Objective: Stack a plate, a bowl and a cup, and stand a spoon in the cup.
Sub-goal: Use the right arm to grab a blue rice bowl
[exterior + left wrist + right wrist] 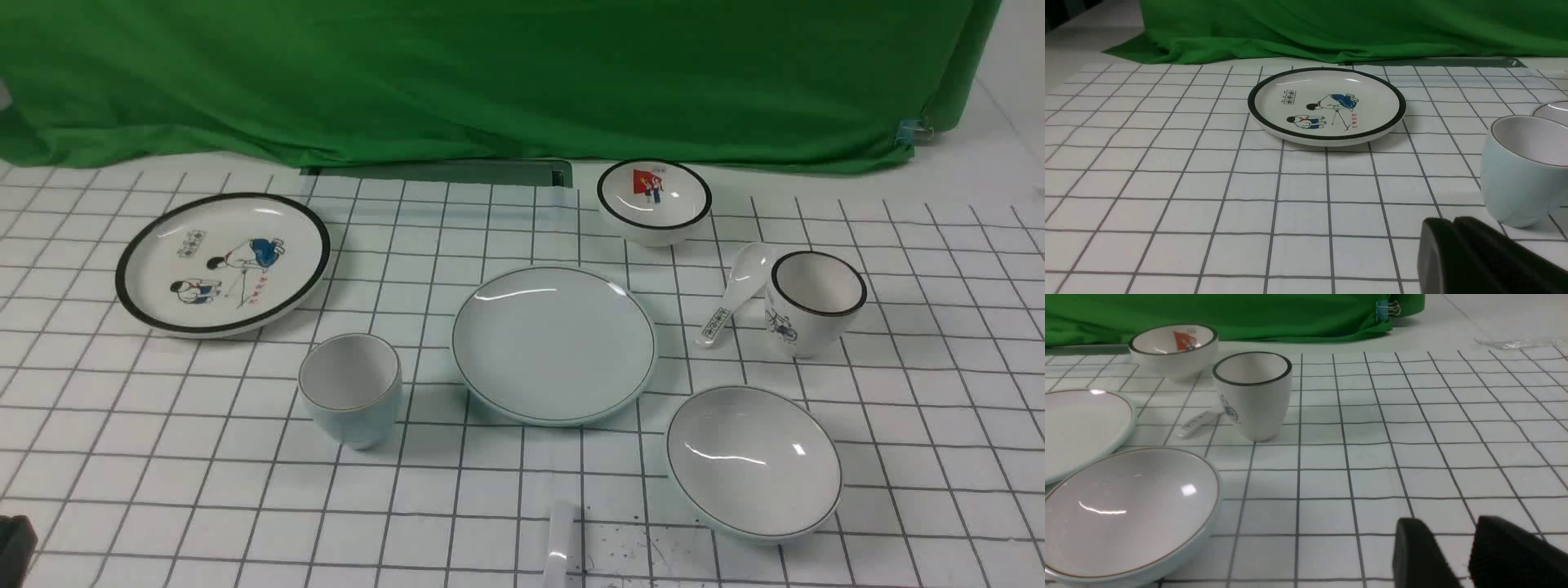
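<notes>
The spoon [562, 541] lies nearest on gridded white cloth [457, 514]; green drape [490, 73] behind; left tool [1453, 223] closed, right tool [1450, 526] slightly parted.

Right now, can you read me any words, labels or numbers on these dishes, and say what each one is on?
Nothing is sharp enough to quote.
On the black-rimmed plate: a boxed black label and a line of red characters, both too blurred to read.
On the labelled spoon: a boxed print on the handle, too small to read.
On the black-rimmed bowl: a tiny mark above the red picture, unreadable.
</notes>
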